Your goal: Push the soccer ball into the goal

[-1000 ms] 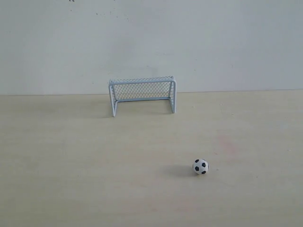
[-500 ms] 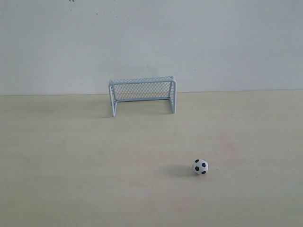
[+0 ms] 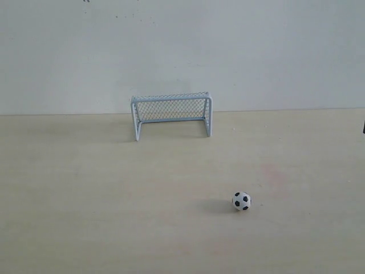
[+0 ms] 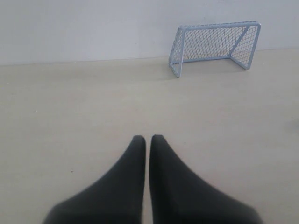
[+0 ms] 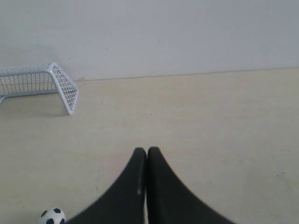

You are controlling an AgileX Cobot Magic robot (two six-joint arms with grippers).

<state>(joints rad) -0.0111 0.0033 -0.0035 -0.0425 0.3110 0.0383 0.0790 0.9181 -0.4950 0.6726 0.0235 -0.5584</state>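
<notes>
Fingertips (image 4: 138, 144) together: left hand (image 4: 147, 138), right hand (image 5: 146, 150).

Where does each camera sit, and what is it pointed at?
Exterior view: off the arms, facing the goal and soccer ball; no arm clearly visible.
Left wrist view: behind the shut left gripper, facing the goal.
Right wrist view: behind the shut right gripper, seeing goal and soccer ball.
Shared: all three show the goal.

the left gripper (image 4: 147, 138), fingers together, points toward the goal (image 4: 215, 46).
</notes>
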